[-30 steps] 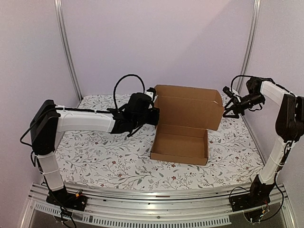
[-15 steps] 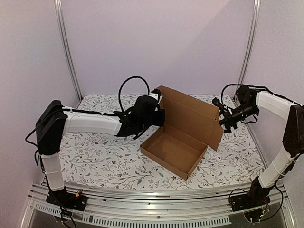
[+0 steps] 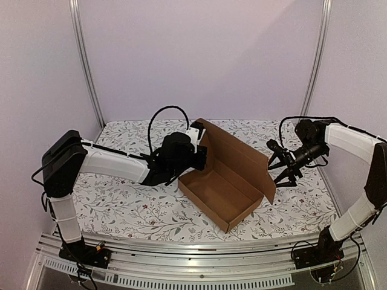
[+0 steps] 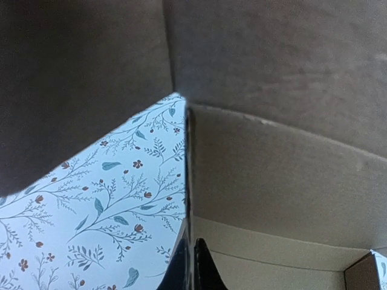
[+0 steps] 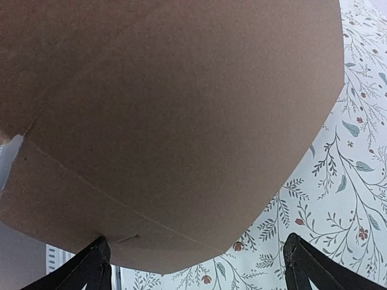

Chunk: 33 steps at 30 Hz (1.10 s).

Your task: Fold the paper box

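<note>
Left fingers [image 4: 205, 273] pinched shut on thin side wall of paper box [image 3: 221, 190]. Right fingers [image 5: 91, 269] spread wide, raised lid [image 3: 239, 154] just ahead, contact unclear. Box sits between both pairs on floral desk [image 3: 121, 205]. Cardboard likely light, stiff, crease-prone: hold by edges, press near fold lines.

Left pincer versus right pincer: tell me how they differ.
The left pincer is shut, pinching a wall of the paper box; the right pincer stands wide open, gripping nothing. Left pincer sits at the box's left end, right pincer at its right end. Both are black.
</note>
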Each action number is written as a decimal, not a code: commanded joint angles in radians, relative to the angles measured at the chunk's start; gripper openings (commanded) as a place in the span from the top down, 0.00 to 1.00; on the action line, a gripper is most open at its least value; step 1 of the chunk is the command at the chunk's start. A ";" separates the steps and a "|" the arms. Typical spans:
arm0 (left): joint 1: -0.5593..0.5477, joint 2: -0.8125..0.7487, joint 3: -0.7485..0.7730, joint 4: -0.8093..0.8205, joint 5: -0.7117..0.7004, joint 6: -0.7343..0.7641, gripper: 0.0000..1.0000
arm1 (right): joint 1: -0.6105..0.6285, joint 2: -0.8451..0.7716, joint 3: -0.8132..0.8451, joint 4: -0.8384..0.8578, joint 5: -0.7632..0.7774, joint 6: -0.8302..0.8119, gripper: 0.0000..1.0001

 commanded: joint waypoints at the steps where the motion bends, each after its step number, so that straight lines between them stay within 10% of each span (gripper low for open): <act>1: 0.023 0.003 -0.085 0.009 0.121 0.051 0.96 | 0.046 -0.112 -0.072 0.105 0.002 0.023 0.01; 9: 0.027 0.011 -0.110 0.046 0.140 0.021 0.95 | 0.143 -0.143 -0.132 0.383 0.042 0.261 0.01; 25: 0.026 -0.159 -0.137 -0.023 0.140 0.101 0.62 | 0.149 -0.130 -0.014 0.211 0.026 0.265 0.01; 33: -0.122 -0.375 -0.390 0.051 -0.040 0.011 0.52 | 0.149 -0.117 -0.016 0.194 0.027 0.260 0.01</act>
